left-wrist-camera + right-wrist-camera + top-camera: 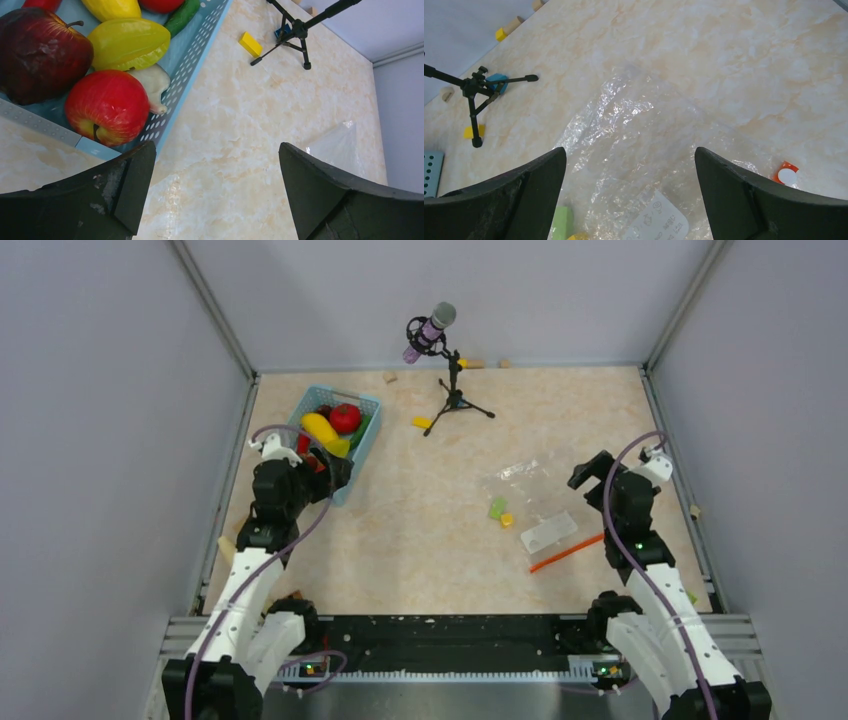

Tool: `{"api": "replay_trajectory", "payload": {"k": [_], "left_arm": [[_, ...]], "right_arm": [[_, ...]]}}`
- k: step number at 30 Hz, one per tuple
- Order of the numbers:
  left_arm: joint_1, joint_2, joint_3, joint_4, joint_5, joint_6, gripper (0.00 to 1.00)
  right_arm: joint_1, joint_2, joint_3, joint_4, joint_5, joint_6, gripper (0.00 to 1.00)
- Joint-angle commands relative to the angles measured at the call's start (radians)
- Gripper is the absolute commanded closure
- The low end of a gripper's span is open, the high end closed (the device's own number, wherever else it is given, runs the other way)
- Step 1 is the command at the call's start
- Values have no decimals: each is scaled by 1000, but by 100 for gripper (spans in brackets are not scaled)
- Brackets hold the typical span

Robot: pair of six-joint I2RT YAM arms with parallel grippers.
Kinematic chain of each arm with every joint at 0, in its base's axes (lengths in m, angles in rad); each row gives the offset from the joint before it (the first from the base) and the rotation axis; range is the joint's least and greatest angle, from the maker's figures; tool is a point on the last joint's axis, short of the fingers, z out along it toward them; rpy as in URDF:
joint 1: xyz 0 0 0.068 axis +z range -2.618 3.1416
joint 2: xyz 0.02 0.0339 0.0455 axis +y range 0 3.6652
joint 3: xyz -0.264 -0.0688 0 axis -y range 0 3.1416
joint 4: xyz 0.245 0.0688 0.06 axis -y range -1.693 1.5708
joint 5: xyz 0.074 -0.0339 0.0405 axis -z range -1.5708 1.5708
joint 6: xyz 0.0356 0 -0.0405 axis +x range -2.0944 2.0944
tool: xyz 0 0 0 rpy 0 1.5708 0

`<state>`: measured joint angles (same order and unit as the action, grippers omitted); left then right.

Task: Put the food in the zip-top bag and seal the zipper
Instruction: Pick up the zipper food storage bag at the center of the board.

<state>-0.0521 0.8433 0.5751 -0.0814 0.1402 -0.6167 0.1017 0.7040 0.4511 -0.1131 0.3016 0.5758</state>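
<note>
The food lies in a light-blue basket (372, 426) at the back left: a yellow banana (322, 430), a red tomato (345, 417) and more. The left wrist view shows a red apple (107, 107), a dark brown-red apple (42, 50), a yellow star fruit (127, 44) and a green piece (182, 17). My left gripper (335, 472) (215, 150) is open and empty at the basket's near corner. The zip-top bag (530, 490) (634, 130) lies flat at right, with a whitish label (548, 533) and its orange-red zipper (566, 553). My right gripper (590, 470) (630, 152) is open and empty above the bag.
A microphone on a black tripod (452, 390) stands at the back centre, with a yellow block (421, 422) beside it. Small green (497, 508) and yellow (507, 520) blocks lie at the bag's left edge. Grey walls enclose the table on three sides.
</note>
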Motion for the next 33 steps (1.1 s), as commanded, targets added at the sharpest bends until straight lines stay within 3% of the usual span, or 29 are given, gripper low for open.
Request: {"api": "replay_trajectory", "payload": {"k": [1, 5, 10, 19, 27, 33], "left_arm": [[3, 11, 13, 87, 43, 20, 2], [2, 45, -6, 145, 92, 15, 2], [1, 135, -29, 284, 152, -11, 1], [1, 267, 58, 196, 209, 15, 2], [-5, 223, 23, 213, 176, 23, 2], [-9, 207, 17, 217, 180, 25, 2]], "right_arm": [[-4, -19, -5, 12, -9, 15, 1], [-4, -51, 7, -51, -63, 20, 1], [-4, -55, 74, -304, 17, 118, 1], [-4, -73, 25, -454, -135, 176, 1], [-3, -137, -92, -487, -81, 296, 3], [-3, -187, -220, -278, -167, 315, 10]]}}
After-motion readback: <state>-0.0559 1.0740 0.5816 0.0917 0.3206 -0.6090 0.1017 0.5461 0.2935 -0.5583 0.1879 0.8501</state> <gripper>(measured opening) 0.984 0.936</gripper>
